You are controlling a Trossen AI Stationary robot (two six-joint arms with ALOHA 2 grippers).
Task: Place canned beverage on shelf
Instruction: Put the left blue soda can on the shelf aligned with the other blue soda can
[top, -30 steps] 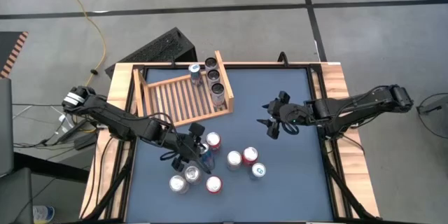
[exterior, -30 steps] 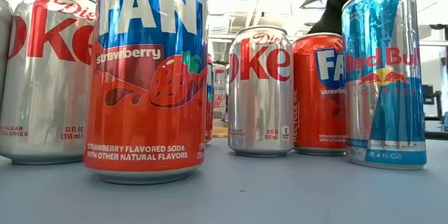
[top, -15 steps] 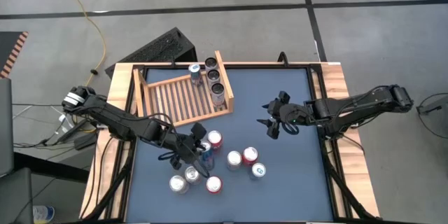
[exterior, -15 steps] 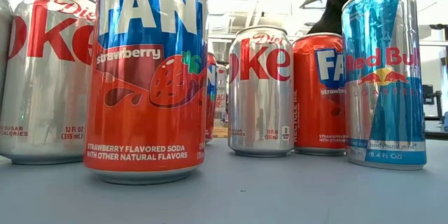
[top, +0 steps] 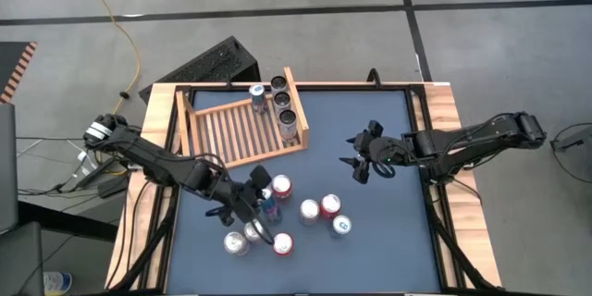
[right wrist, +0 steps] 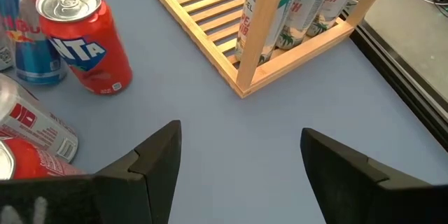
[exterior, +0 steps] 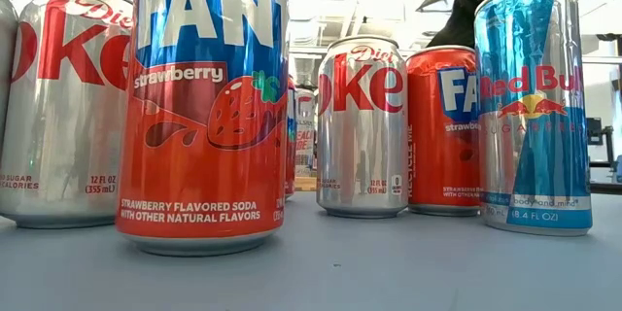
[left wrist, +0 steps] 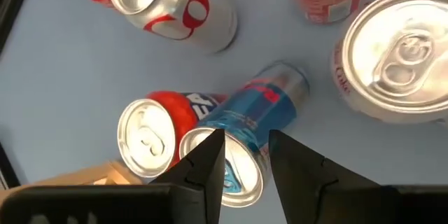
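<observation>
Reaching in from the table's left edge, the left arm stretches toward the cluster of cans near the middle front of the dark mat, and the left gripper sits right over a slim blue can there. In the left wrist view its two dark fingers straddle the silver top of that blue can, narrowed close to its rim, though whether they actually press on it cannot be told. A red can stands touching the blue one, a silver can with red lettering stands a little apart, and a large silver can top shows just beside the fingers. Behind the left arm, toward the table's back left, the light-wood slatted shelf lies on the mat, and three slim cans stand in a row along its right side board. To the right of the blue can, a loose group of red and silver cans stands on the mat, with one blue-topped can at its right end. Farther right, the right arm comes in from the table's right edge, and the right gripper hangs above bare mat with its fingers spread wide and nothing between them, well apart from the cans.
</observation>
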